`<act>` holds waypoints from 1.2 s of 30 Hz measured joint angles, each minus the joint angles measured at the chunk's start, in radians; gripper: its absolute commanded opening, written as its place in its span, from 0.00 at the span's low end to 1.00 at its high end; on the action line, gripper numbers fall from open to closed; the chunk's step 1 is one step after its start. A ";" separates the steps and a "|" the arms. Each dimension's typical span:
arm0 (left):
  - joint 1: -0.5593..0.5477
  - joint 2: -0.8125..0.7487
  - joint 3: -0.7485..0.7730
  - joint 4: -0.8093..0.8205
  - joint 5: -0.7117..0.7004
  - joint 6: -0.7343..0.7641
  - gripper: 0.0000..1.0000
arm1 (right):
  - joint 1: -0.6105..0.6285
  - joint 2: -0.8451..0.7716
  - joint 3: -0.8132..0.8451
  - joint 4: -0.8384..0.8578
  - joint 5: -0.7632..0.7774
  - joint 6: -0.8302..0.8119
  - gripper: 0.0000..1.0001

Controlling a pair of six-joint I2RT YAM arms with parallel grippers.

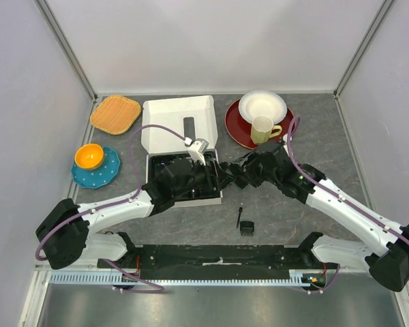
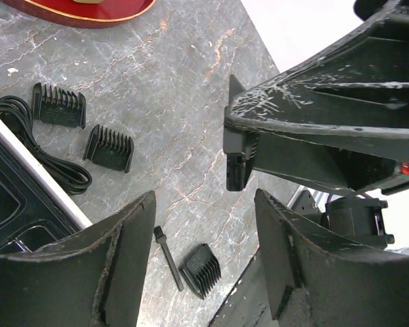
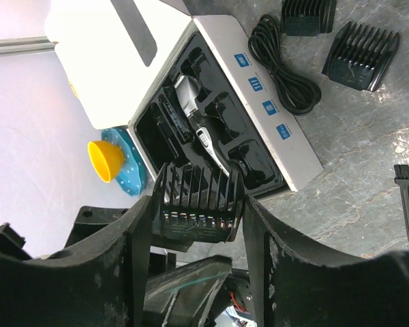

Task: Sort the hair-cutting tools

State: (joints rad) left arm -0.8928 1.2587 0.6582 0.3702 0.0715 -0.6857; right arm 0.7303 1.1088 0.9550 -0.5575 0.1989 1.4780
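My right gripper (image 3: 199, 201) is shut on a black comb attachment (image 3: 198, 211), held high above the table, just off the right edge of the box's black tray (image 3: 249, 160). The black and silver clipper (image 3: 203, 126) lies in a slot of that tray. My left gripper (image 2: 204, 204) hangs open with nothing between its fingers, right beside the right gripper (image 1: 225, 176) at the tray's right edge. Below it on the table lie a thin black brush (image 2: 168, 257) and a comb attachment (image 2: 202, 270). Two more comb attachments (image 2: 58, 105) (image 2: 110, 147) rest beside a coiled black cable (image 3: 283, 63).
The white box's lid (image 1: 178, 122) stands open behind the tray. A red plate (image 1: 240, 129) with a cup (image 1: 262, 129) and white bowl (image 1: 262, 107) sits back right. At the left are a woven mat (image 1: 116, 114) and an orange bowl (image 1: 89, 156) on a blue plate (image 1: 109, 170).
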 measured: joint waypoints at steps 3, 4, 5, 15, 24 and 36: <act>-0.014 0.023 0.011 0.006 -0.026 -0.003 0.61 | 0.000 -0.011 0.000 0.008 -0.003 0.003 0.17; -0.017 0.027 0.014 0.008 -0.036 -0.003 0.60 | 0.000 -0.013 -0.001 0.011 -0.004 0.003 0.17; -0.018 0.029 0.015 0.010 -0.042 -0.003 0.59 | 0.000 -0.014 -0.001 0.014 -0.005 0.003 0.17; -0.018 0.029 0.017 0.073 -0.077 -0.003 0.55 | 0.000 -0.014 -0.007 0.029 -0.019 0.004 0.17; -0.023 0.031 0.018 0.099 -0.111 -0.024 0.09 | 0.000 -0.010 -0.027 0.052 -0.029 0.016 0.22; -0.022 0.047 0.082 -0.027 -0.092 -0.023 0.02 | -0.001 -0.006 -0.055 0.071 -0.012 -0.016 0.78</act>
State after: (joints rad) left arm -0.9146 1.3060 0.7399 0.3428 -0.0200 -0.7090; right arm 0.7292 1.1030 0.9005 -0.4862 0.1871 1.4616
